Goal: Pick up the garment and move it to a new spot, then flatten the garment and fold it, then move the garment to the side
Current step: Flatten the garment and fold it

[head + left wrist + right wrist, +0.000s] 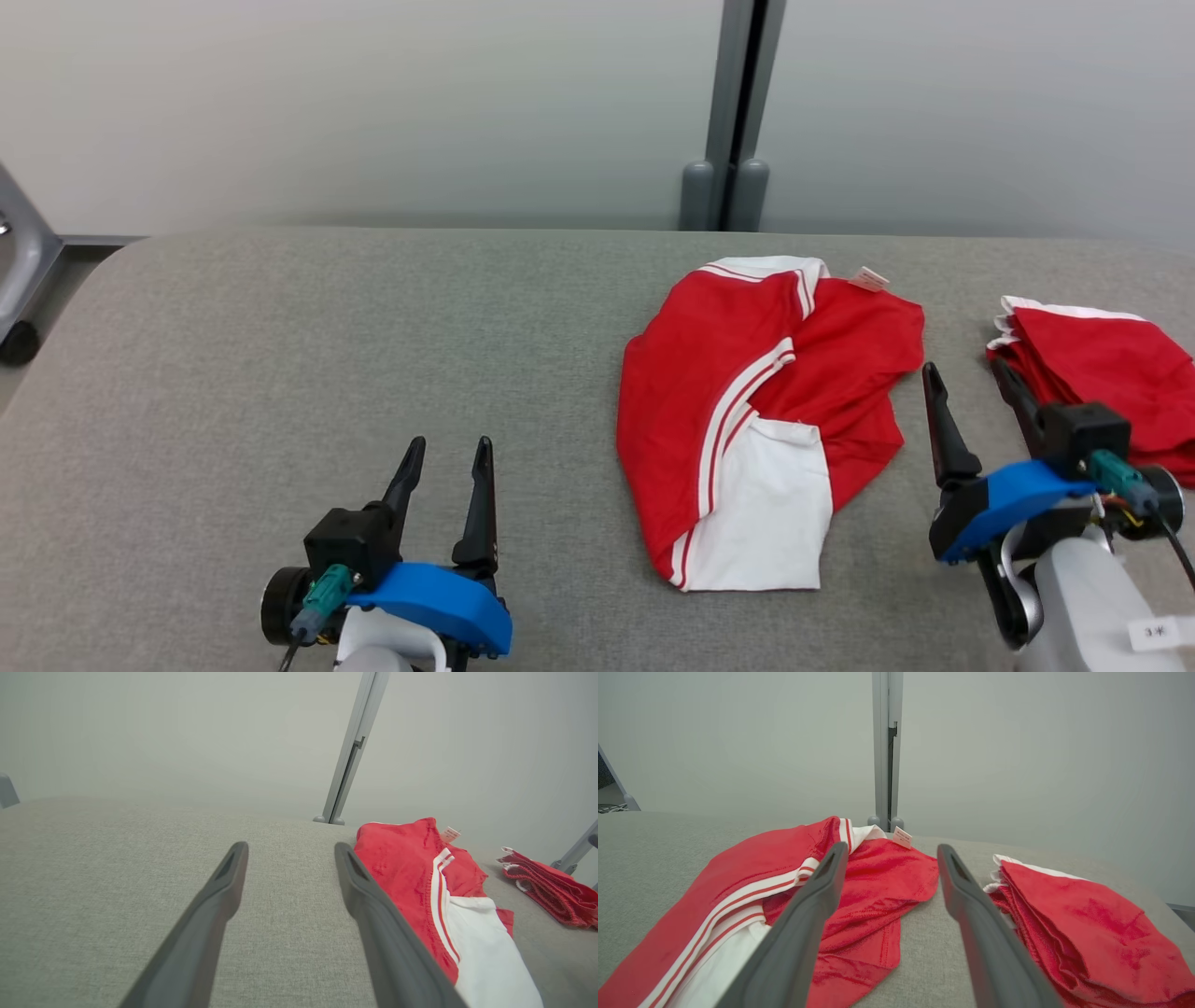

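The garment (pixel 747 411) lies right of centre in the head view, on the table (pixel 280 355), in a loose red-and-white heap with one part flopped over another and its tag (pixel 869 278) sticking out at the top edge. Neither pincer grips it. The left gripper (pixel 450 446) sits at the lower left, jaws spread and empty, well apart from the cloth. The right gripper (pixel 963 369) sits at the lower right, jaws spread and empty too, over the bare strip between the garment and a folded red pile (pixel 1102 373) at the right edge. The first step may be done, if this is the new spot. Flattening, folding and moving it aside all look still to do.
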You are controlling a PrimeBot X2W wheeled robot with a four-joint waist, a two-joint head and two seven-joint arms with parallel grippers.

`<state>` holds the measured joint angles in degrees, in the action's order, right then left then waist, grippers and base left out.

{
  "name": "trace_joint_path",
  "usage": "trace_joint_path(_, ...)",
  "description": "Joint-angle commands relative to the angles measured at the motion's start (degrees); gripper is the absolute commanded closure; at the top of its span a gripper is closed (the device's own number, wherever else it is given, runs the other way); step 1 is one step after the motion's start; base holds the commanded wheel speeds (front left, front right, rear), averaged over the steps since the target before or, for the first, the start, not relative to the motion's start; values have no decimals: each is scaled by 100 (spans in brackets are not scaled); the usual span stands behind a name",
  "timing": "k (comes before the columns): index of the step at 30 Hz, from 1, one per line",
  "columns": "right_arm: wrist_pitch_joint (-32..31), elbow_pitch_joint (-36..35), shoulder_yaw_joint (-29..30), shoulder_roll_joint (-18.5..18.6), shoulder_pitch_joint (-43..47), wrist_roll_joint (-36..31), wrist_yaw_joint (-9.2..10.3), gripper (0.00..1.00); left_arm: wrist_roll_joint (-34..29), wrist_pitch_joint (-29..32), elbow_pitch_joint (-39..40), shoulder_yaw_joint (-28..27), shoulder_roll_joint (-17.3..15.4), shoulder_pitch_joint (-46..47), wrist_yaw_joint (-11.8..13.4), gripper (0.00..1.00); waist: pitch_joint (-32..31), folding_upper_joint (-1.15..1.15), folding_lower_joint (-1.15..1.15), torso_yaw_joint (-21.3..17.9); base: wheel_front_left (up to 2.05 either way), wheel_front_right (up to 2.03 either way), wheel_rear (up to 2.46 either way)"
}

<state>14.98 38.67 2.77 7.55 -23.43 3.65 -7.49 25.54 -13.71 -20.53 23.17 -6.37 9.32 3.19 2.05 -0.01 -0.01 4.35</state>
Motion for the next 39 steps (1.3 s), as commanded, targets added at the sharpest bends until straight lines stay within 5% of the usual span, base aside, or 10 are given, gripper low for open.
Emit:
trace_joint_path(1, 26, -273, 60, -97, 262, -37, -1, 0, -49, 38, -20, 58, 2, -46, -8, 0, -46, 1, 1, -95, 0, 0, 0)
trace_joint_path(6, -156, -1345, 285, -443, 1056, -80, -1, 0, -422, 338, -328, 799, 81, 112, -263, 0, 9, 1, 1, -315, 0, 0, 0)
trace_joint_path(18, -449, -2126, 96, -459, 1276, 275, -1, 0, -1118, 296, -1552, 1932, 300, 940, -489, 0, 336, 1, 1, -656, 0, 0, 0)
trace_joint_path(30, -471, -2363, 210, -460, 1198, 319, -1, 0, -1492, 17, -2997, 2337, 349, 1714, 321, 0, 574, 1, 1, -990, 0, 0, 0)
trace_joint_path(39, -421, -2323, 244, -460, 1100, 394, -1, 0, -1229, -118, -3106, 2623, 349, 2020, 553, 0, 625, 1, 1, -1052, 0, 0, 0)
